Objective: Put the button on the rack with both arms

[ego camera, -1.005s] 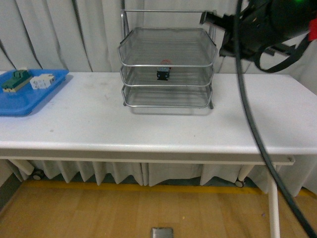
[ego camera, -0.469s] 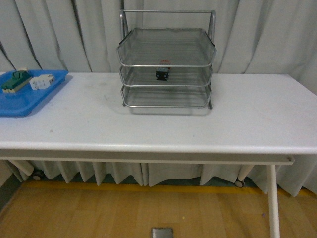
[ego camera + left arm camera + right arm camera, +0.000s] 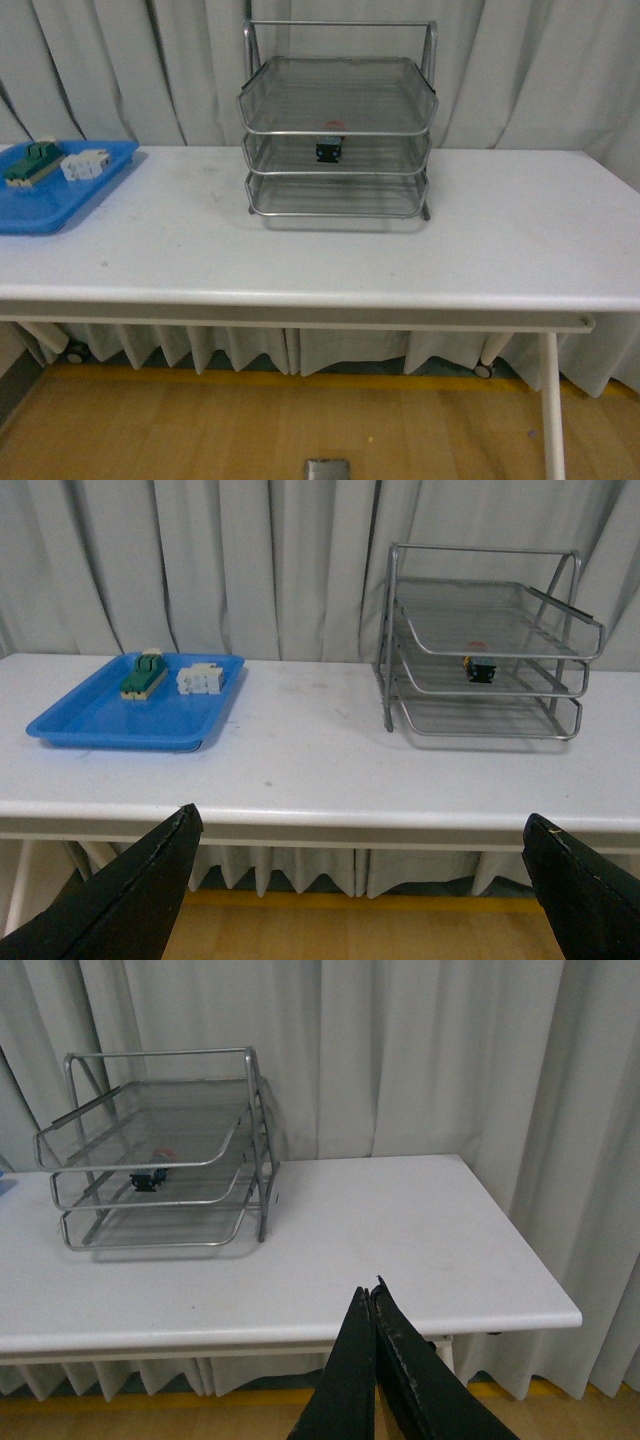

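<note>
— Two pincers free? Where's the button?
— Middle tier of the rack. Left pincer spread, right pincer pressed together.
— Handling?
— Probably light, rigid; grip the boxy body, not the cap.

A white worktop on white legs is backed by pale grey pleated curtains; a wooden floor with a yellow line is seen below.

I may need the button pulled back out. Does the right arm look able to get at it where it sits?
Probably not easily. The button sits on the middle tier of the rack, with the top tier close above it. The right end effector is shut and held well back from the table.
</note>
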Controlling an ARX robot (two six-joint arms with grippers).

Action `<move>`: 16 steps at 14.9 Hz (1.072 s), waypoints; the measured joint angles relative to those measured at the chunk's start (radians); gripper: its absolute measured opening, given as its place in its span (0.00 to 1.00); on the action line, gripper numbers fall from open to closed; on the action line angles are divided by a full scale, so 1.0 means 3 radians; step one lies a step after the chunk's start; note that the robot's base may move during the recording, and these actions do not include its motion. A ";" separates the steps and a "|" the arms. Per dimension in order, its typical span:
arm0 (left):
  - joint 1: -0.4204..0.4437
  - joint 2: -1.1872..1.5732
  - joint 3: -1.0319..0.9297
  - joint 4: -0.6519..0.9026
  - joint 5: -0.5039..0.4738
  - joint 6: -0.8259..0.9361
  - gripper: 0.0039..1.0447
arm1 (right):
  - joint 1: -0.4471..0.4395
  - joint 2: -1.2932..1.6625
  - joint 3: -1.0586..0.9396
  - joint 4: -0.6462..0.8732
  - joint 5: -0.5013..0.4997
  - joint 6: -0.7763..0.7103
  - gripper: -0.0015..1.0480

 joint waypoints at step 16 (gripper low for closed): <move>0.0000 0.0000 0.0000 0.0000 0.0001 0.0000 0.94 | 0.0000 -0.1353 -0.0362 -0.1052 0.0001 0.0000 0.02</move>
